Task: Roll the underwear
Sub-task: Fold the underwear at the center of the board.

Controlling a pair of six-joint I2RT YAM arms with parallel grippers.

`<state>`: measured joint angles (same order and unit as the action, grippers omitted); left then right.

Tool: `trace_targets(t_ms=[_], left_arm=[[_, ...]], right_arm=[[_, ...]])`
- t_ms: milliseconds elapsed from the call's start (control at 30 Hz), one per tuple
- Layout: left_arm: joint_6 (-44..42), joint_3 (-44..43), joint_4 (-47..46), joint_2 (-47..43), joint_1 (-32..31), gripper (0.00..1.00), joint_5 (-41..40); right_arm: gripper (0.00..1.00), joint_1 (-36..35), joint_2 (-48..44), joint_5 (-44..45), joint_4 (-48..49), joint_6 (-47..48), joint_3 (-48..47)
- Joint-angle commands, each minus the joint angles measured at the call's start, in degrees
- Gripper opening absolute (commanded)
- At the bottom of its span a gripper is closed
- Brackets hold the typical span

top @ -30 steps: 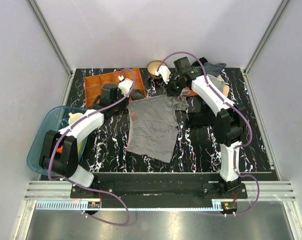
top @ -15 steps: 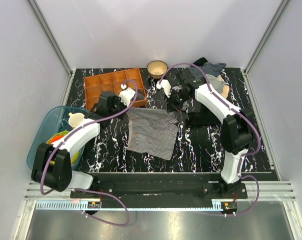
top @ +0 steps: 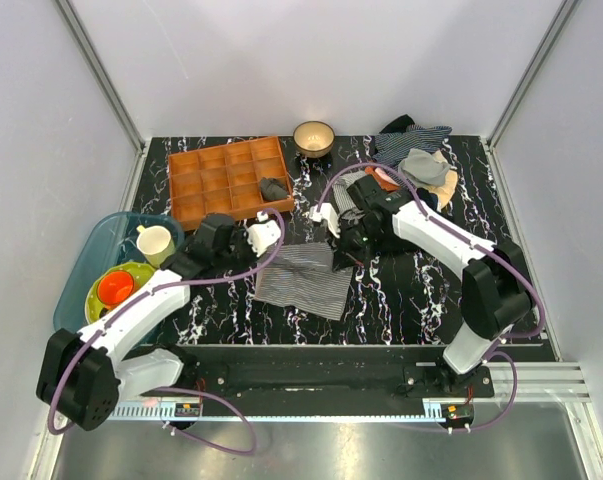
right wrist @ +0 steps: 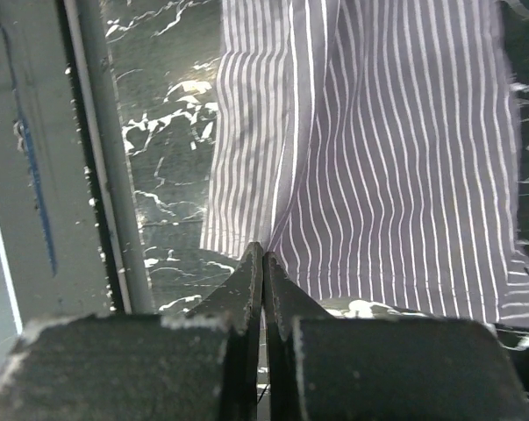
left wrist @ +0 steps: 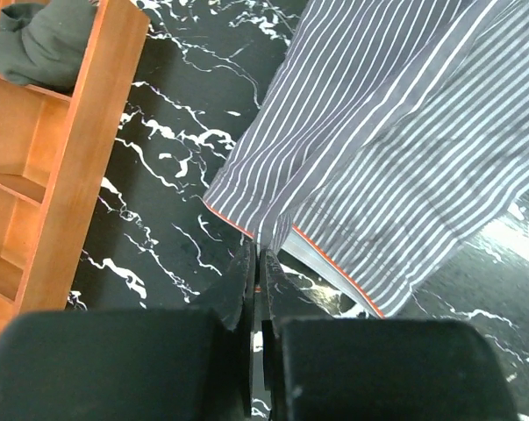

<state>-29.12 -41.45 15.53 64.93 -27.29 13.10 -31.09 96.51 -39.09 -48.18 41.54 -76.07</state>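
Note:
The underwear (top: 303,280) is a grey-and-white striped cloth lying on the black marble table, near the front middle. My left gripper (top: 266,240) is shut on its far left corner, by the orange-edged band (left wrist: 246,230). My right gripper (top: 337,250) is shut on its far right corner; in the right wrist view the striped cloth (right wrist: 378,158) spreads out from my fingertips (right wrist: 262,253). In the left wrist view the cloth (left wrist: 396,149) folds over itself at the pinched edge.
An orange compartment tray (top: 228,178) with a dark cloth bundle (top: 273,187) stands at the back left. A blue tub (top: 91,265) with a cup and dishes is at the left. A bowl (top: 313,135) and a clothes pile (top: 416,165) lie at the back.
Both grippers have pulled the far edge of the underwear toward the front of the table. The cloth now covers a shorter patch, folded over itself.

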Motion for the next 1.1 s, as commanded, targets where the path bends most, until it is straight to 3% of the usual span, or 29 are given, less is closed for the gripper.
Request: trace_targets(t_ms=[0,233,833,933,1033,1067], left_arm=[[-3.39,2.95,1.34,-5.77,-1.01,0.0,2.1],[-7.52,8.14,1.7,-11.75,-4.17,0.0,2.72],[-9.55,10.07,2.93,-7.09,-11.47,0.04,-4.4],[-9.55,10.51,3.1,-7.36,-12.79,0.21,-6.24],[-9.11,10.08,4.15,-8.76,-13.67,0.53,-7.74],[-8.76,9.81,4.68,-9.37,-13.93,0.59,-7.83]], right_arm=[[0.0,-1.08,-2.99,-4.06,2.21,-1.28,3.82],[0.0,-1.87,-1.77,-5.47,2.74,-1.9,5.85],[0.03,-3.8,5.09,-5.65,-1.03,0.47,7.26],[0.19,-4.15,7.11,-5.64,-2.87,1.0,6.56],[0.34,-4.07,7.64,-6.35,-5.85,2.4,5.07],[0.37,-4.06,7.29,-6.52,-6.57,2.84,4.8]])
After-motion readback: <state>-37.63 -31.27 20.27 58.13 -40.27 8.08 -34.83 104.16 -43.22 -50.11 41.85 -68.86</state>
